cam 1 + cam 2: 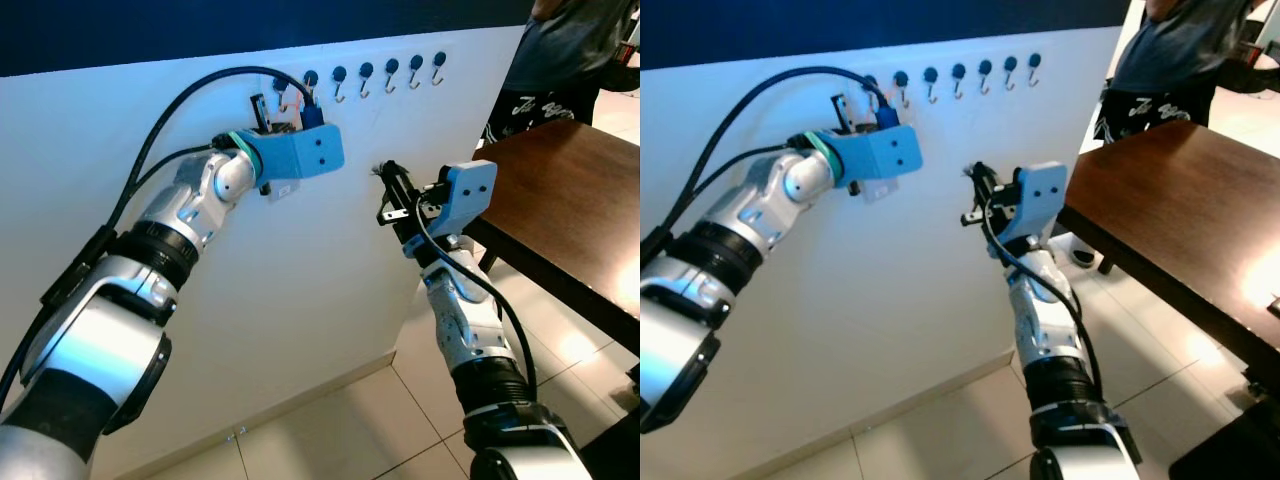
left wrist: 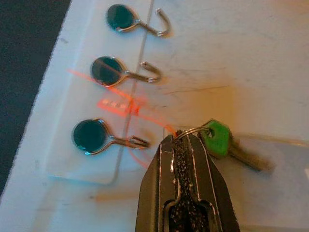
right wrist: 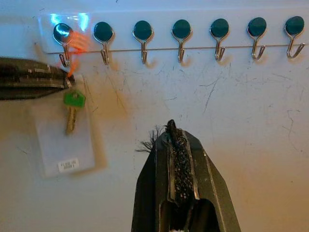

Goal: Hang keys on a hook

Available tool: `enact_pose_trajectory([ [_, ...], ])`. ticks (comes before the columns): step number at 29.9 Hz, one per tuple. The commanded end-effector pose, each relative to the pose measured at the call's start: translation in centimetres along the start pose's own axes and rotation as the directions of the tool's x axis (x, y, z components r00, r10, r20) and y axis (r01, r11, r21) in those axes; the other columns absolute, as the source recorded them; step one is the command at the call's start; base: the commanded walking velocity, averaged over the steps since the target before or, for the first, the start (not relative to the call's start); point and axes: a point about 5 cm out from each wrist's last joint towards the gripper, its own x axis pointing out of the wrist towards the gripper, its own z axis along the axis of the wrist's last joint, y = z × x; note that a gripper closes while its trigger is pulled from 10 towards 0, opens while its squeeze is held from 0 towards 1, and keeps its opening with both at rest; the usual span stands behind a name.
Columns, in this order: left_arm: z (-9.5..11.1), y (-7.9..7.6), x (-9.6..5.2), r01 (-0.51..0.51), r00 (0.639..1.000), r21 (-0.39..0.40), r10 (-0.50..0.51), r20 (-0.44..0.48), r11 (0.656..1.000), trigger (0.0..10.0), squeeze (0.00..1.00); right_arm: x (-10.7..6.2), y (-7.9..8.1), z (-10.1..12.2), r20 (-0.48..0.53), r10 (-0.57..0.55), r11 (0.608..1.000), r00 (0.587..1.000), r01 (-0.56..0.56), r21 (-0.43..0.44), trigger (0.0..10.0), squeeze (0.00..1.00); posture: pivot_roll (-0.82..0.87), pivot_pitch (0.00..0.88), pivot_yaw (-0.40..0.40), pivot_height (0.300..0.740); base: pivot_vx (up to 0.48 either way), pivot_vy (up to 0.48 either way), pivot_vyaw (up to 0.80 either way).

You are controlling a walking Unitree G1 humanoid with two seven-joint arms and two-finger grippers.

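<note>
Keys [image 2: 219, 140] at left gripper [image 2: 182, 139] tip (pinched).

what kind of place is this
Probably a home entryway or dining area: a row of key hooks on a white wall, a dark wooden table and a tiled floor.

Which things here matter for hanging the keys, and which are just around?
For the job: left tool, shut on the key ring; green-headed key; clear tag; end hook beside it.

Just around: other hooks, right tool, brown table, person.
</note>
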Motion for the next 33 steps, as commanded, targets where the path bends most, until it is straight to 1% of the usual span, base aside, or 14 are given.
enact_pose_trajectory([
  [1, -0.1, 0.6, 0.1, -0.004, 1.000, 0.036, 0.005, -0.010, 0.999, 10.0, 0.00, -0.2, -0.1, -0.2, -0.007, -0.008, 1.000, 1.000, 0.008, 0.012, 10.0, 0.00, 0.07, 0.003, 0.093, 0.740, 0.000, 0.000, 0.00],
  [9, 0.0, 0.9, 0.2, 0.004, 1.000, 0.054, -0.004, -0.006, 0.999, 10.0, 0.00, -0.2, -0.1, -0.3, -0.009, -0.009, 1.000, 1.000, 0.010, 0.012, 10.0, 0.00, 0.07, 0.005, 0.094, 0.740, 0.000, 0.000, 0.00],
  [12, 0.3, -1.0, 0.0, 0.099, 0.995, 0.061, -0.101, 0.026, 0.993, 10.0, 0.00, -0.3, -0.1, -0.3, -0.009, -0.009, 1.000, 1.000, 0.009, 0.012, 10.0, 0.00, 0.07, 0.002, 0.094, 0.740, 0.000, 0.000, 0.00],
  [14, 0.3, -1.0, 0.0, 0.099, 0.995, 0.061, -0.101, 0.026, 0.993, 10.0, 0.00, -0.3, -0.1, -0.3, -0.009, -0.009, 1.000, 1.000, 0.009, 0.012, 10.0, 0.00, 0.07, 0.002, 0.094, 0.740, 0.000, 0.000, 0.00],
  [18, 0.2, -2.5, -0.1, 0.151, 0.988, 0.044, -0.153, 0.036, 0.987, 10.0, 0.00, -0.2, 0.0, -0.3, -0.010, -0.007, 1.000, 1.000, 0.007, 0.013, 10.0, 0.00, 0.07, 0.001, 0.092, 0.740, 0.000, 0.000, 0.00],
  [20, 0.3, -3.4, -0.2, 0.152, 0.987, 0.018, -0.153, 0.043, 0.988, 10.0, 0.00, -0.2, 0.0, -0.3, -0.010, -0.004, 1.000, 1.000, 0.004, 0.013, 10.0, 0.00, 0.07, 0.001, 0.092, 0.740, 0.000, 0.000, 0.00],
  [23, 0.3, -3.3, -0.1, 0.102, 0.994, -0.041, -0.100, 0.038, 0.994, 10.0, 0.00, -0.1, 0.1, -0.2, -0.009, -0.002, 1.000, 1.000, 0.002, 0.012, 10.0, 0.00, 0.06, 0.000, 0.089, 0.740, 0.000, 0.000, 0.00],
  [24, 0.4, -3.0, 0.0, 0.064, 0.997, -0.078, -0.061, 0.040, 0.995, 10.0, 0.39, -0.1, 0.1, -0.2, -0.008, -0.002, 1.000, 1.000, 0.002, 0.012, 10.0, 0.00, 0.06, 0.000, 0.089, 0.740, 0.000, 0.000, 0.00],
  [25, 0.4, -2.6, 0.0, 0.028, 0.999, -0.142, -0.022, 0.041, 0.990, 10.0, 1.00, -0.1, 0.0, -0.2, -0.007, -0.002, 1.000, 1.000, 0.002, 0.011, 10.0, 0.00, 0.06, 0.000, 0.089, 0.740, 0.000, 0.000, 0.00],
  [27, 0.4, -2.3, 0.0, 0.007, 0.999, -0.183, 0.001, 0.042, 0.983, 10.0, 1.00, -0.1, 0.0, -0.2, -0.006, -0.001, 1.000, 1.000, 0.001, 0.011, 10.0, 0.00, 0.06, 0.000, 0.089, 0.740, 0.000, 0.000, 0.00],
  [30, 0.5, -1.4, -0.2, -0.067, 0.995, -0.360, 0.090, 0.049, 0.930, 10.0, 1.00, -0.1, 0.0, -0.1, -0.004, -0.002, 1.000, 1.000, 0.002, 0.009, 10.0, 0.00, 0.06, 0.000, 0.091, 0.740, 0.000, 0.000, 0.00],
  [31, 0.5, -1.4, -0.2, -0.067, 0.995, -0.360, 0.090, 0.049, 0.930, 10.0, 1.00, -0.1, 0.0, -0.1, -0.004, -0.002, 1.000, 1.000, 0.002, 0.009, 10.0, 0.00, 0.06, 0.000, 0.091, 0.740, 0.000, 0.000, 0.00],
  [32, 0.7, -1.4, -0.4, -0.071, 0.992, -0.469, 0.110, 0.056, 0.880, 10.0, 0.00, -0.1, -0.1, -0.1, -0.001, -0.002, 1.000, 1.000, 0.002, 0.009, 10.0, 0.00, 0.07, 0.000, 0.096, 0.740, 0.000, 0.000, 0.00],
  [33, 0.9, -1.5, -0.7, -0.069, 0.989, -0.564, 0.128, 0.067, 0.823, 10.0, 0.00, -0.1, -0.1, 0.0, 0.002, -0.002, 1.000, 1.000, 0.002, 0.008, 10.0, 0.00, 0.07, 0.000, 0.100, 0.740, 0.000, 0.000, 0.00],
])
